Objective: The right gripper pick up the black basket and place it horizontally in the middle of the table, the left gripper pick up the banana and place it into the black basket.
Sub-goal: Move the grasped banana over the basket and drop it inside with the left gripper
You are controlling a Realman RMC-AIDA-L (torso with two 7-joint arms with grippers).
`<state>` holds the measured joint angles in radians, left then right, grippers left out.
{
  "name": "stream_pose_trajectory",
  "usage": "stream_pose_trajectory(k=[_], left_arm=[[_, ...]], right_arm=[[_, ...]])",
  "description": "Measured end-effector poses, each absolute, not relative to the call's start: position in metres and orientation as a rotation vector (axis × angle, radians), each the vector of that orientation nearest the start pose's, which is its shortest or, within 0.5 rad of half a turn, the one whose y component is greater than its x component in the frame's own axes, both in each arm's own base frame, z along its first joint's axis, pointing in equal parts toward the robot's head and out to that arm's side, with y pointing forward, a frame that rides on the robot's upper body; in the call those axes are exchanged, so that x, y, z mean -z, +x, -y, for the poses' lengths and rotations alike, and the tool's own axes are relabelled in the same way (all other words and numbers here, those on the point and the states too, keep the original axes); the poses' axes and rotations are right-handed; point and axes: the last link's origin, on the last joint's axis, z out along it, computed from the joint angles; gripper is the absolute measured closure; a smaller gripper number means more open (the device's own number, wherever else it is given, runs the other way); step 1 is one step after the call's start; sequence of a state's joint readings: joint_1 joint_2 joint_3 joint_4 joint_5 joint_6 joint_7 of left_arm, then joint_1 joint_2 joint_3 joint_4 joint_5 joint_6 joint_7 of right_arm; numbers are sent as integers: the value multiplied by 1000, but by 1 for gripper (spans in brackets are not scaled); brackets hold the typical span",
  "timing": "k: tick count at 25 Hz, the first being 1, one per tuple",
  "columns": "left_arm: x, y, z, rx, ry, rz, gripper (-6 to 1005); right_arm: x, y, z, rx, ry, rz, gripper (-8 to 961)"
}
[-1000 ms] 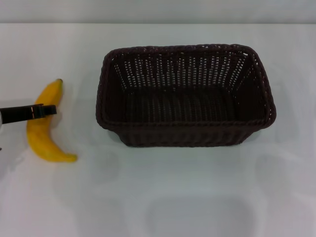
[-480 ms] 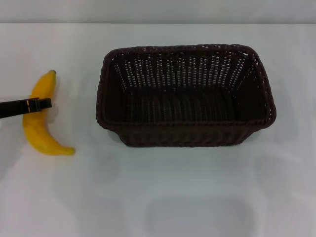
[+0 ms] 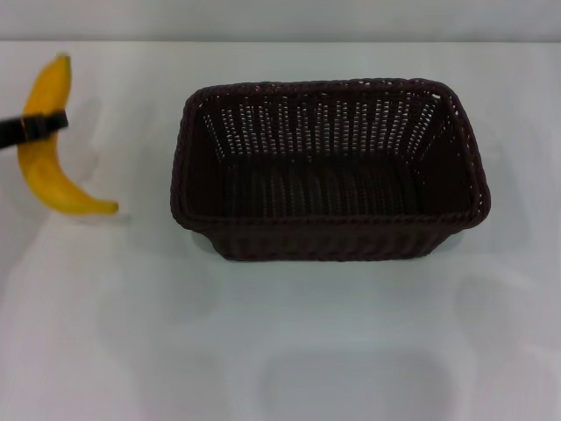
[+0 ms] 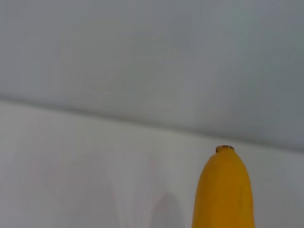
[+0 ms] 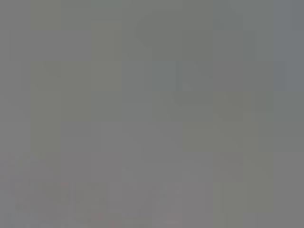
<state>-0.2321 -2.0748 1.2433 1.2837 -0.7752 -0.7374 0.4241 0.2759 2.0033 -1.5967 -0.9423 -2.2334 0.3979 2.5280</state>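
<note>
The black basket (image 3: 329, 167) stands lengthwise across the middle of the white table (image 3: 289, 351), open side up and empty. My left gripper (image 3: 44, 124) comes in from the left edge of the head view and is shut on the yellow banana (image 3: 48, 145), holding it lifted above the table to the left of the basket. The banana's tip shows in the left wrist view (image 4: 223, 190). The right gripper is out of view; the right wrist view shows only plain grey.
The table's far edge meets a grey wall (image 3: 280, 17) behind the basket. White tabletop lies in front of the basket and on both sides of it.
My left gripper has risen with the banana, lifting it off the table; in the head view it moved up and a little left. The basket has not moved.
</note>
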Motion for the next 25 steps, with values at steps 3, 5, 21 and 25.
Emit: stream_pose_trajectory(k=[3, 5, 21, 25], left_arm=[[-72, -286, -374, 365, -1782, 1228, 469], [-76, -276, -378, 386, -1798, 1196, 466], [-86, -199, -379, 444, -1993, 1008, 439], [-81, -184, -376, 449, -2039, 972, 432]], right_arm=[[-94, 309, -398, -385, -1344, -588, 278], [-95, 309, -398, -385, -1340, -589, 278], [-96, 309, -397, -389, -1337, -587, 278], [-96, 308, -397, -391, -1337, -585, 278]])
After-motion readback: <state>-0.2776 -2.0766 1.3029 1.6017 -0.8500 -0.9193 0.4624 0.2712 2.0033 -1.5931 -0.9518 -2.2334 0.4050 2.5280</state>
